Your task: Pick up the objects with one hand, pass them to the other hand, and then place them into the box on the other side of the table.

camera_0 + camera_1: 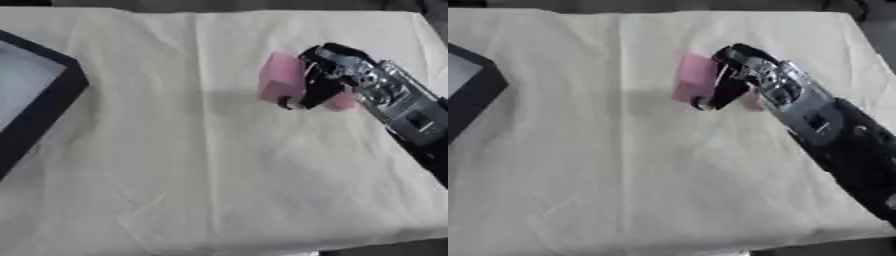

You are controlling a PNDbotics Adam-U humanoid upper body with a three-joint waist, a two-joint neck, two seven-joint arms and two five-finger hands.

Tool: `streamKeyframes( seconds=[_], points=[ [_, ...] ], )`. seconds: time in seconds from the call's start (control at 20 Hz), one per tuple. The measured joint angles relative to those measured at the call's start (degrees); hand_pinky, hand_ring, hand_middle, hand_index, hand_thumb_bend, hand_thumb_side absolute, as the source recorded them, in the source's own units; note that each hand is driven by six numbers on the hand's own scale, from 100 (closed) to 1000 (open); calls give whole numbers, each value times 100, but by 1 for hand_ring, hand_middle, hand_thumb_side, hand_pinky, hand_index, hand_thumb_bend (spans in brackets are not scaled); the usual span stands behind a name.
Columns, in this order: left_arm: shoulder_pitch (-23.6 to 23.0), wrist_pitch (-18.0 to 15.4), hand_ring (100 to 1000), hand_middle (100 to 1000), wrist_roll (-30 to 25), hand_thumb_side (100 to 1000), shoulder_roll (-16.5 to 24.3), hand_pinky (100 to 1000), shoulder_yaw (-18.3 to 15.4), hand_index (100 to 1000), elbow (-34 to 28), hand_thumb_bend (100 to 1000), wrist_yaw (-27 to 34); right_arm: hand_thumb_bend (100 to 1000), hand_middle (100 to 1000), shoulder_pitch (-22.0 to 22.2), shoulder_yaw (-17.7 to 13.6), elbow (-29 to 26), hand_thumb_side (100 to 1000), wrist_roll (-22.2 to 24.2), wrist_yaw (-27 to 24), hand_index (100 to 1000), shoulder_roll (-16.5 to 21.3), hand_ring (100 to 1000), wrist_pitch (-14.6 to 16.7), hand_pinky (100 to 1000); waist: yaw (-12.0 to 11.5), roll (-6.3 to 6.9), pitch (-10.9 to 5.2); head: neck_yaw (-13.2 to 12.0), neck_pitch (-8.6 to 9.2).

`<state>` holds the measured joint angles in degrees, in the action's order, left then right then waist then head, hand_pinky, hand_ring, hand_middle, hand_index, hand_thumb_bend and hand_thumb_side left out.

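My right robot hand [325,82] curls its fingers around a pink block [282,77] at the desk's [219,175] two o'clock; I should settle the grip before lifting toward the box [39,112] at nine o'clock.

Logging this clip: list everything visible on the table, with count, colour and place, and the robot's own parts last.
Pink objects: two, pink, blocky, right of centre toward the far side, one inside the robot's grasp, the other partly hidden behind the hand.
Box: one, black rim with pale inside, at the left edge, partly out of view.
Tablecloth: one, cream, creased, covering the table.
Right hand: one, black and silver, entering from the right, fingers curled round one pink object.
Left hand: not in view.
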<state>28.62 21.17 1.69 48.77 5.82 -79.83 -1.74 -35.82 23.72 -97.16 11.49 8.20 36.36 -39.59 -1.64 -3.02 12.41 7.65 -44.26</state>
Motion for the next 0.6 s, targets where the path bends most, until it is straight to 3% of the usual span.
streamKeyframes(
  seconds=[0.6],
  points=[
    [186, -81, 696, 702, -44, 595, 3, 799, 81, 767, -469, 417, 16, 347, 605, -81, 21, 248, 100, -1089, -1016, 549, -606, 614, 696, 786, -67, 20, 0, -2, 0]
  ],
)
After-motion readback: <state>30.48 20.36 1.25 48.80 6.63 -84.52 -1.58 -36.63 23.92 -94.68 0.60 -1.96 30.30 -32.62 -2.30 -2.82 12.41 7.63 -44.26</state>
